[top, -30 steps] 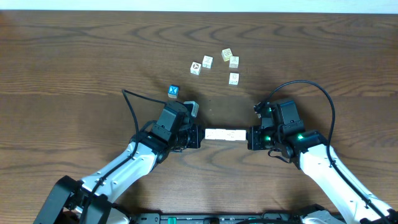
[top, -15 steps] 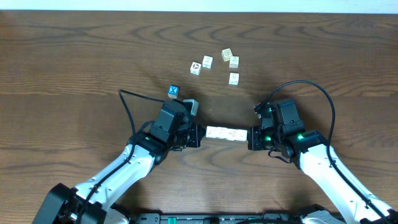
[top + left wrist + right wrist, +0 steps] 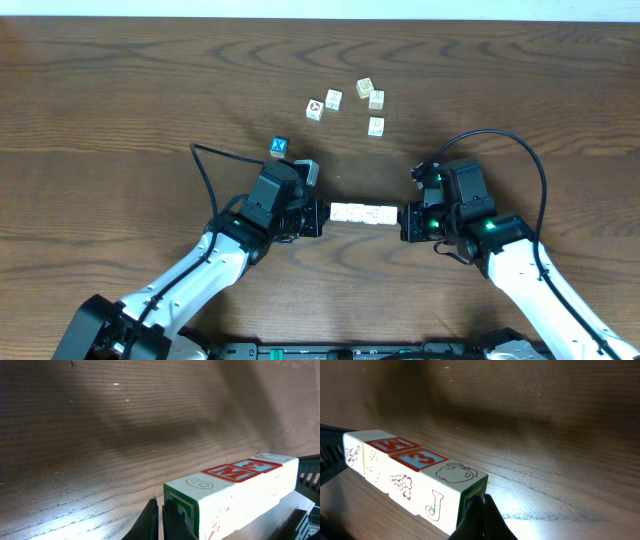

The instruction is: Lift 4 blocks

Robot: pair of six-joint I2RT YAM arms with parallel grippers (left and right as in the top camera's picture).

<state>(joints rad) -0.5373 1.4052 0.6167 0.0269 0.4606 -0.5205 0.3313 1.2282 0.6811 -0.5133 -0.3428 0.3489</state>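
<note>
Overhead: both arms reach in from the near edge, forearms angled toward centre and wrists turned so they face each other. The left gripper (image 3: 322,216) and right gripper (image 3: 403,220) each have fingers closed together w/ nothing between them, tips butted against opp. ends of the row of four blocks (image 3: 362,214), which is pinched end to end btwn them at mid-table (image 3: 120,90). A blue-faced cube (image 3: 279,147) sits just behind the left wrist. Further back is a loose group of cream cubes (image 3: 376,99), one w/ a red mark (image 3: 315,109), all well apart from the row, nothing btwn row and grippers. A black cable (image 3: 505,138) loops over the right arm. Left wrist: gripper (image 3: 160,521) tips together, pressed on the green-printed end face of the row (image 3: 235,487). Top faces show a circle, a red letter, then a blue one. The row looks clear of the wood, its shadow falling apart from it. Right wrist: gripper (image 3: 481,519) tips also shut, against the end of the row (image 3: 415,477). Nearest cube shows a J and an apple outline, next a blue 3, then a red face. Left fingers dark at far end.
</note>
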